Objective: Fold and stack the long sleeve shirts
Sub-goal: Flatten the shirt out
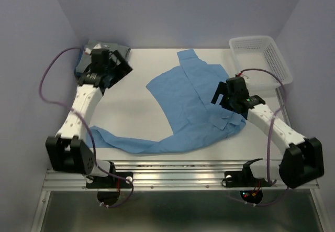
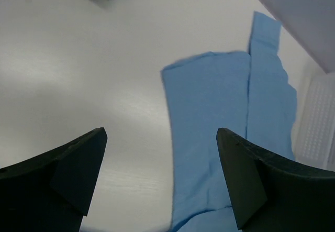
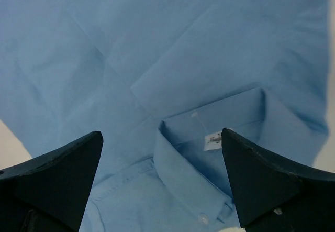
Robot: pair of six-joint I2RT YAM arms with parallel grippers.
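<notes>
Near edge: both arm bases are bolted along the rail, the left arm reaching far-left and the right arm reaching in over the cloth.
Near sleeve: one sleeve (image 1: 125, 142) of the light blue shirt (image 1: 188, 106) trails along the near side of the table (image 1: 131, 117) toward the left arm's base.
Right hand (image 1: 226, 97): fingers spread wide and pinching nothing. It sits over the right side of the light blue shirt, with the tips clear above the cloth.
Right wrist view: the collar (image 3: 178, 158) lies between the spread fingers, with a small white label (image 3: 212, 140) inside it and a button (image 3: 201, 219) on the band. The rest of the view is filled with creased blue cloth.
Light blue shirt body: lies flat and loosely spread mid-table, right of centre. A second strip of it (image 1: 187, 59) runs toward the far wall.
Left hand (image 1: 112, 64): fingers spread with nothing between them. It is at the far left, over bare table.
Left wrist view: white table shows under the hand, with the blue shirt showing between the fingers and behind the right one.
Grey shirt (image 1: 86, 54): a compact dark bundle in the far-left corner, just beside the left hand and partly hidden by it.
Basket (image 1: 277, 59): white mesh, in the far-right corner, near the blue shirt and apart from it.
</notes>
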